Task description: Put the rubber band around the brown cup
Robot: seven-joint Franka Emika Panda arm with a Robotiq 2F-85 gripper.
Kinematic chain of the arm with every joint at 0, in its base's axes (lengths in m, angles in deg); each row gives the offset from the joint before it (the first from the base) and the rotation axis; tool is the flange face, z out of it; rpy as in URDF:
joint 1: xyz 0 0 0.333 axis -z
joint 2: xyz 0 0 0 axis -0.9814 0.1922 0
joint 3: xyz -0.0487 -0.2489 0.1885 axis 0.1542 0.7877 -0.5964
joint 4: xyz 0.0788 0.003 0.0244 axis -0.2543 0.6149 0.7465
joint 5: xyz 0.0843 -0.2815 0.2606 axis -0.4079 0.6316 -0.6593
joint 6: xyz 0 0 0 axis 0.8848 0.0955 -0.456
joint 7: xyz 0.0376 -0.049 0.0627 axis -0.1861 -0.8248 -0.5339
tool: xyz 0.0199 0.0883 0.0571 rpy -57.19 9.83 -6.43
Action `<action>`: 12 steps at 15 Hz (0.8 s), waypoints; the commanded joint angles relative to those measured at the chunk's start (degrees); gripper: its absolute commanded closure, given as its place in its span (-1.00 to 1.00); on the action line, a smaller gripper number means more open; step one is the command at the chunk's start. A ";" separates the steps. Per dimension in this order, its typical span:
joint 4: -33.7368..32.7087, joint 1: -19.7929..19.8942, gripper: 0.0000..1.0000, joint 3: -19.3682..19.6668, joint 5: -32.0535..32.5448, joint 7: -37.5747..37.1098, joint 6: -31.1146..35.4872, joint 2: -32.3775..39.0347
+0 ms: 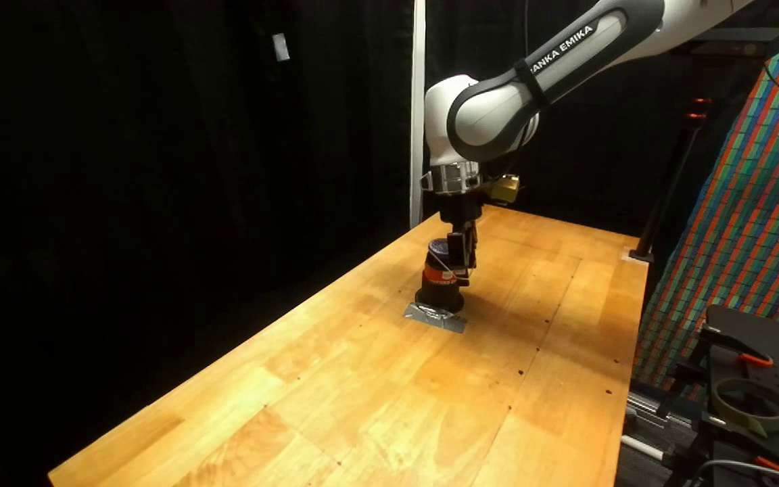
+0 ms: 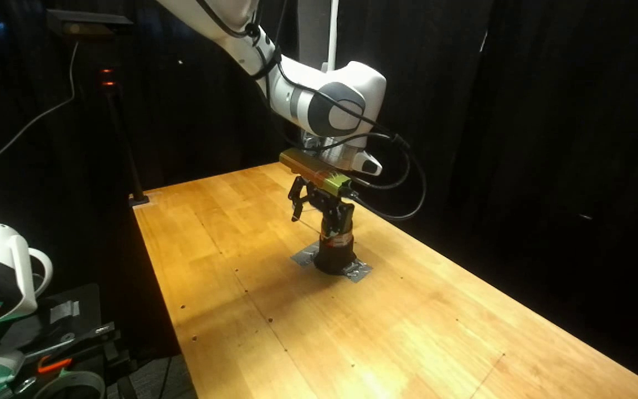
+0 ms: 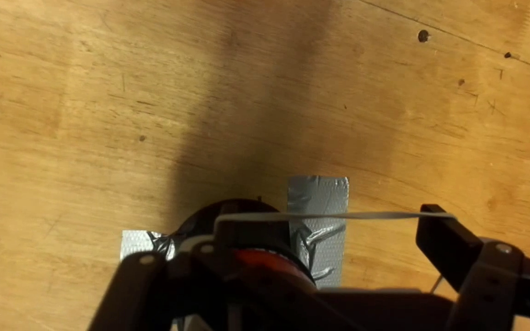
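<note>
I've got the dark-brown-and-orange cylindrical cup point(image 1: 437, 274) on the light wooden table point(image 1: 389, 406), silver tape strips point(image 3: 320, 197) flanking its base, my black two-fingered gripper point(image 2: 317, 224) just beside it, thin pale rubber band point(image 3: 361, 215) strung between the fingers point(image 3: 449, 243)

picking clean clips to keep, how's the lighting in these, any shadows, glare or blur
Wrist view: a broad soft shadow across the table, shine on the creased tape, and the claw dark and softer-edged than the table's grain; both exterior views: pale glare on the table's near end, while the black curtain is so dark that little detail shows.
</note>
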 commanded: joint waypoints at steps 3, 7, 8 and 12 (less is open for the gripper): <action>0.37 -1.45 -1.00 1.03 2.76 -3.47 1.84 0.81; 1.91 -1.11 -0.50 1.21 3.30 -4.54 4.87 -0.54; 2.22 -0.98 -0.47 1.21 3.21 -4.43 5.48 -0.79; 7.38 0.92 0.17 0.96 1.90 -2.78 8.37 -5.25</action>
